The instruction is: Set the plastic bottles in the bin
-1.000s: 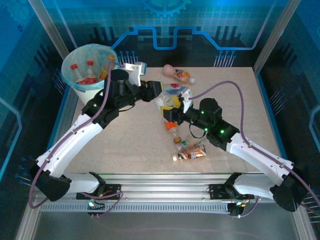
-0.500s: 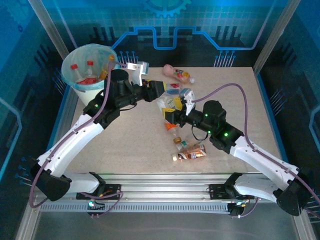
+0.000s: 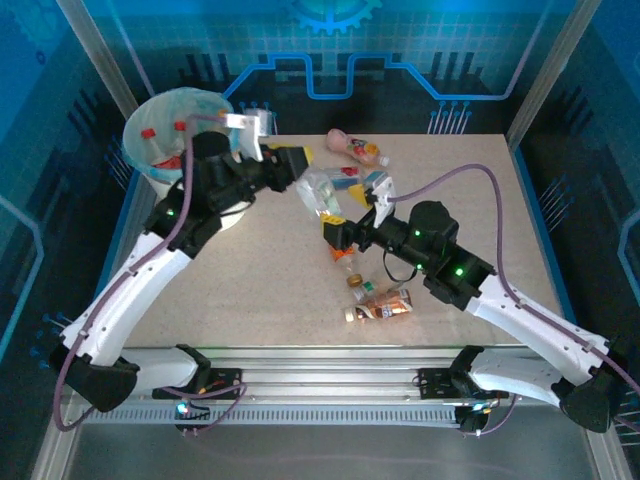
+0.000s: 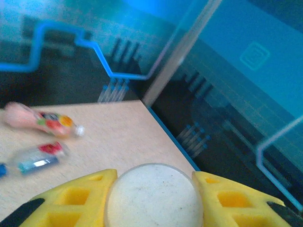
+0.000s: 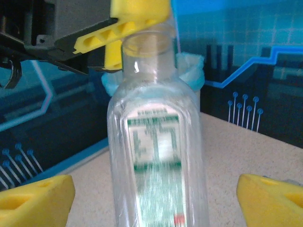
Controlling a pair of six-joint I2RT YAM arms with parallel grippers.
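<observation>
Left gripper [image 3: 297, 160]: jaws clamped on one end of a clear bottle [image 5: 158, 156], lifted off the desk [image 3: 270, 290]. Right gripper [image 3: 338, 232]: jaws wide, empty, close by. Bin [image 3: 133, 140] sits back-left. Risk: end-only pinch on slick plastic, so the bottle may swivel, slip out mid-swing, or clip the right fingers

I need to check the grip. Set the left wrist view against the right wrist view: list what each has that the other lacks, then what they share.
Left wrist, not right: a pink bottle and a red-labelled bottle lying flat, both blurred. Right wrist, not left: a green label, the bin liner, and the right gripper, jaws wide apart. Both: the left gripper shut on the clear bottle, seen end-on from the left wrist, side-on from the right.
</observation>
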